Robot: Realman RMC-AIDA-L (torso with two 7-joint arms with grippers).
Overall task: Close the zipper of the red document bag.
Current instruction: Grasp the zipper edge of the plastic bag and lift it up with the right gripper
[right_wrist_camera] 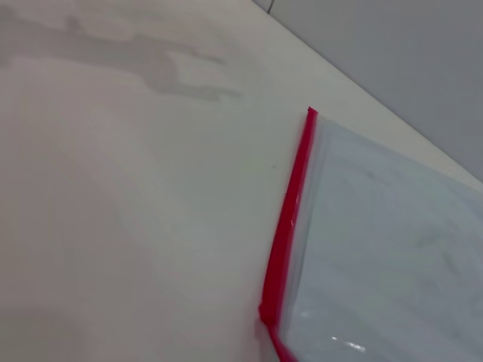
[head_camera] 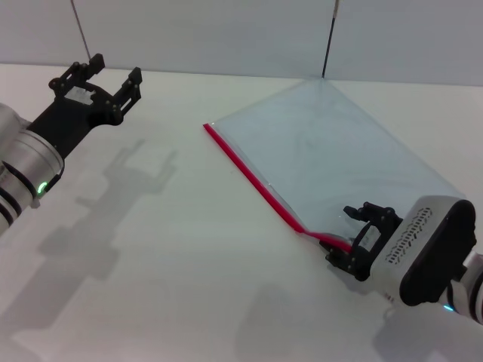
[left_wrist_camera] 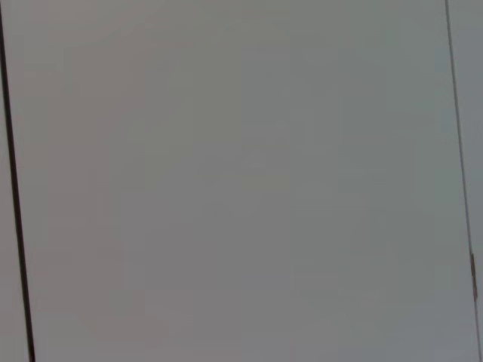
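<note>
From my station the head view shows the red document bag lying flat on the white surface, set at a slant toward my right half of the scene; its far corner reaches close to the grey wall at the back, and its near end sits under the right arm; the zipper runs along the long edge that faces the middle of the surface, a thin bright-red strip from the far left corner of the bag down to the near end; my right claw is at that near end, low over the bag, its dark fingers over the bag's corner right where the red strip bends and ends; I cannot tell whether this claw is gripping anything or whether its fingers stand apart or together, and I cannot make out the slider; the right wrist view looks along the zipper, with the pale-blue translucent sheet of the bag on one side and bare surface on the other, and a small kink in the strip at the close end; my left claw is raised at the far left, well apart from the bag, with its fingers spread wide and nothing between them; the left wrist view shows only the plain grey wall.
</note>
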